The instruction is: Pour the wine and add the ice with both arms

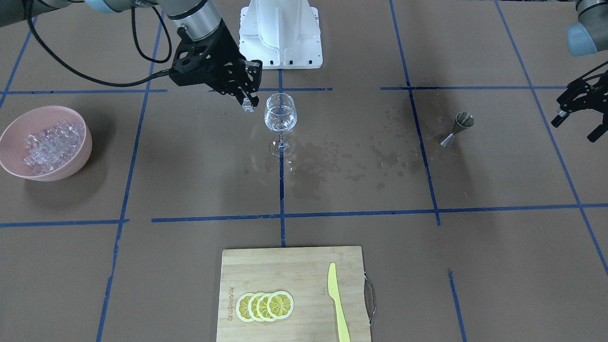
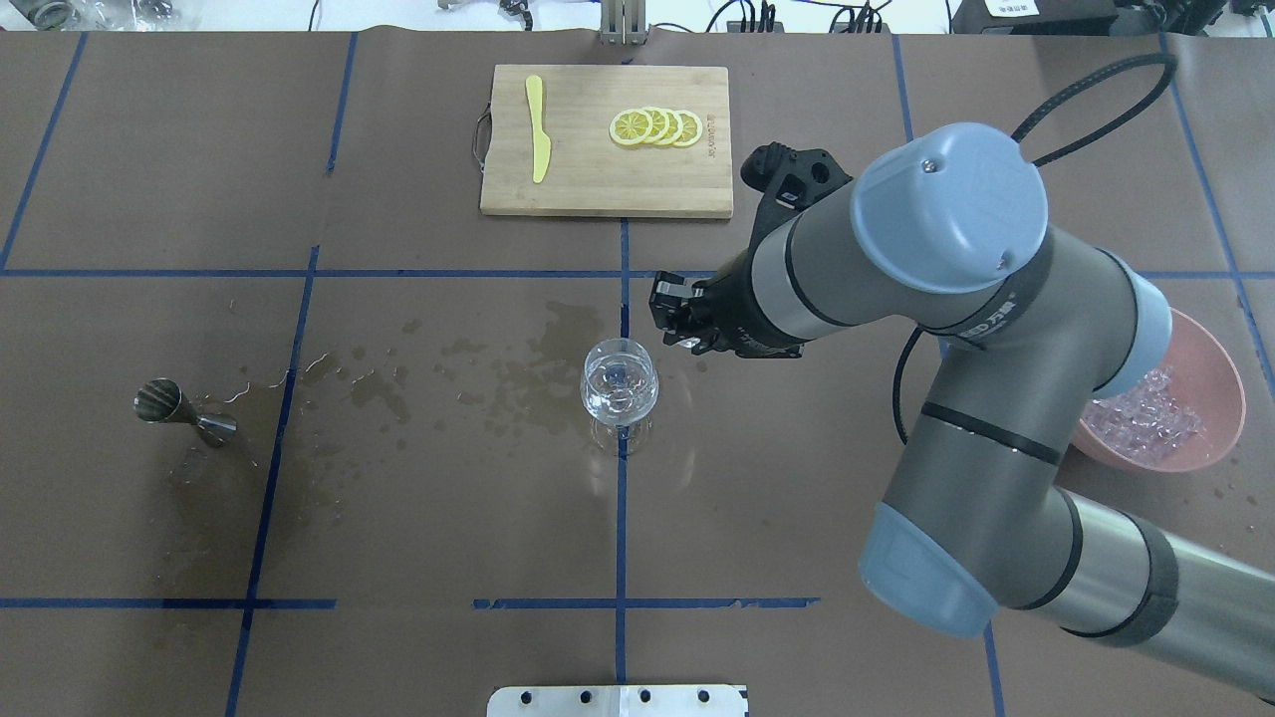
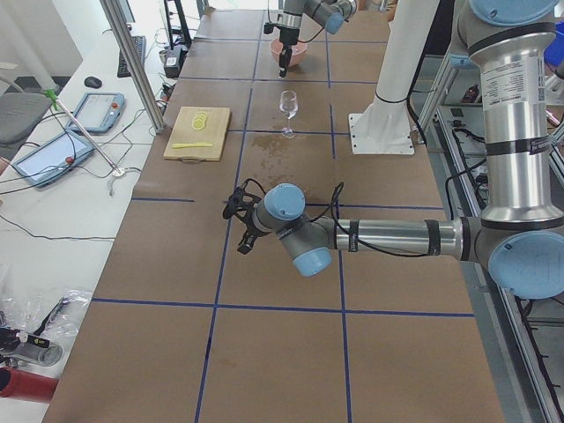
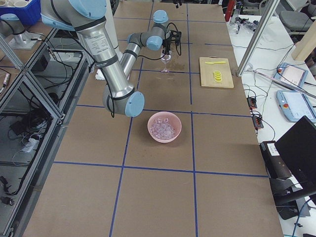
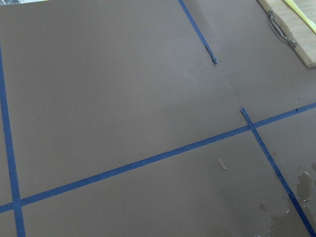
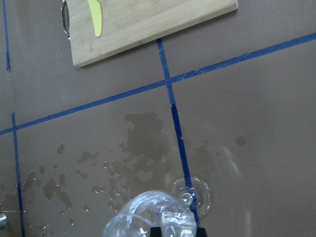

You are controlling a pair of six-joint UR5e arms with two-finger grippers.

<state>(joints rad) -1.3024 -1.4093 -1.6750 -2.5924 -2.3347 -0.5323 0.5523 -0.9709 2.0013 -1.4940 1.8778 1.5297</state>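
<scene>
My right claw is pinched narrow on one ice cube, up in the air just beside the rim of the wine glass, on the pink bowl's side. The glass stands upright on the blue tape line with a little clear wine in it. The other ice is in the bowl, well apart. My left claw hangs spread wide and empty (near the jigger; wet stains between it and the glass).

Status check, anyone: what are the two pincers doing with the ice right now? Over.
Right pincer shut on ice cube, just beside wine glass rim. Left pincer open, empty, parked aside. Path clear.
</scene>
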